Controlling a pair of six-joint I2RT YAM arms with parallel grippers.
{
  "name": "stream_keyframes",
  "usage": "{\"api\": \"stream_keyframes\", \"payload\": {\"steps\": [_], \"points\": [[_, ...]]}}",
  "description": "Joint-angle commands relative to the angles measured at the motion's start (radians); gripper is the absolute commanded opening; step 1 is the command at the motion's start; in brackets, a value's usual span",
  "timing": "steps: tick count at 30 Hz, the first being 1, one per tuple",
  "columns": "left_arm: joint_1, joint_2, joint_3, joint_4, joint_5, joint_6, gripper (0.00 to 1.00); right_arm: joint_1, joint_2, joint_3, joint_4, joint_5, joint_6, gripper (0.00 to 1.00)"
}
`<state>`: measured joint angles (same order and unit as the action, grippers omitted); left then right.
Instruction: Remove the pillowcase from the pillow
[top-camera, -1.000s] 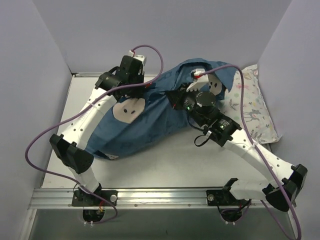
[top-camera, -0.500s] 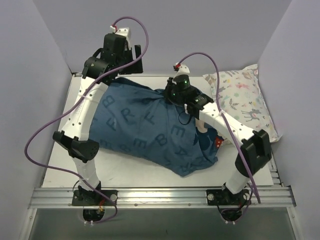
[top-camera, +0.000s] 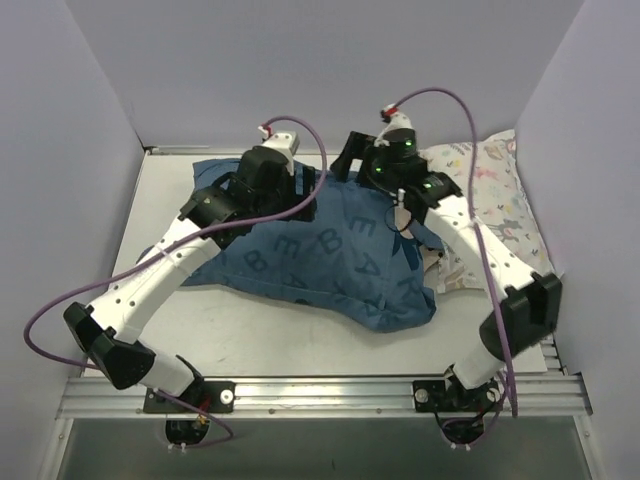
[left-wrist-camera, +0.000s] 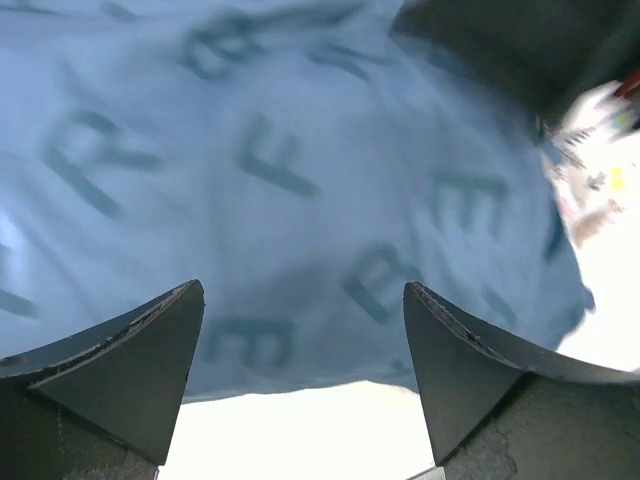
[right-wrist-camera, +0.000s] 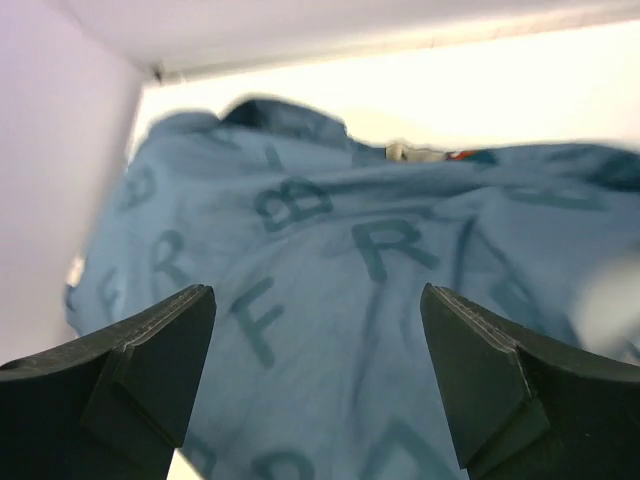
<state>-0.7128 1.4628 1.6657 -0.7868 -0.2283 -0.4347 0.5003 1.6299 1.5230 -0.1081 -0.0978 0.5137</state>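
Black wedge-shaped fingers (left-wrist-camera: 120, 370) of the left gripper (left-wrist-camera: 300, 300) stand wide apart with nothing between them. Just past their tips lies the pillowcase (left-wrist-camera: 280, 170), dark blue cloth printed with letters, filling almost everything ahead of the fingers.

The right gripper (right-wrist-camera: 318, 295) is likewise spread and empty, and the same lettered cloth runs from between its fingers to the far side. Well beyond its tips, at the cloth's far edge, there is a small pale patch with a red speck. I cannot tell whether that is pillow, tag or print.

In the overhead view both wrists hover over the far side of the pillowcase, the left gripper close to the right one. The animal-print pillow (top-camera: 500, 210) lies out to the right of the right gripper, and its near end meets the blue cloth's edge. A bare strip of table (top-camera: 290, 335) shows on the near side of both.

The cover lies spread out flat and loose, so I judge the animal-print pillow is out of it and the removal is done. Neither gripper has hold of any cloth. What looks left is little: draw the arms back.
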Motion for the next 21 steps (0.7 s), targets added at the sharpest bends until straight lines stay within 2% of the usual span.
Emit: {"api": "stream_keyframes", "payload": {"steps": [1,3,6,7,8,10,11,15,18,19,21], "points": [[-0.079,0.008,0.008,0.161,-0.014,-0.022,0.89,-0.088,-0.239,-0.057,-0.034,-0.002,0.037,0.87],[-0.131,0.063,0.04,0.176,-0.02,-0.019,0.89,-0.106,-0.319,-0.136,-0.063,0.044,0.034,0.86],[-0.197,0.172,0.135,0.176,-0.058,0.004,0.89,-0.153,-0.511,-0.347,-0.073,0.135,0.045,0.86],[-0.211,0.232,0.169,0.172,-0.086,0.013,0.89,-0.172,-0.543,-0.457,-0.073,0.132,0.054,0.86],[-0.221,0.266,0.233,0.167,-0.098,0.025,0.89,-0.212,-0.573,-0.504,-0.073,0.112,0.058,0.86],[-0.238,0.376,0.313,0.134,-0.121,0.031,0.89,-0.227,-0.622,-0.616,-0.061,0.061,0.062,0.86],[-0.24,0.414,0.403,0.118,-0.129,0.042,0.89,-0.227,-0.628,-0.644,-0.055,0.012,0.062,0.85],[-0.258,0.594,0.604,0.064,-0.16,0.08,0.9,-0.201,-0.614,-0.774,0.046,-0.071,0.104,0.74],[-0.263,0.735,0.748,-0.008,-0.196,0.111,0.9,-0.175,-0.581,-0.817,0.038,-0.024,0.127,0.61],[-0.263,0.795,0.838,-0.043,-0.2,0.117,0.9,-0.166,-0.578,-0.831,0.039,-0.017,0.14,0.5],[-0.264,0.833,0.887,-0.064,-0.21,0.134,0.89,-0.155,-0.584,-0.865,0.064,-0.01,0.16,0.41]]}}
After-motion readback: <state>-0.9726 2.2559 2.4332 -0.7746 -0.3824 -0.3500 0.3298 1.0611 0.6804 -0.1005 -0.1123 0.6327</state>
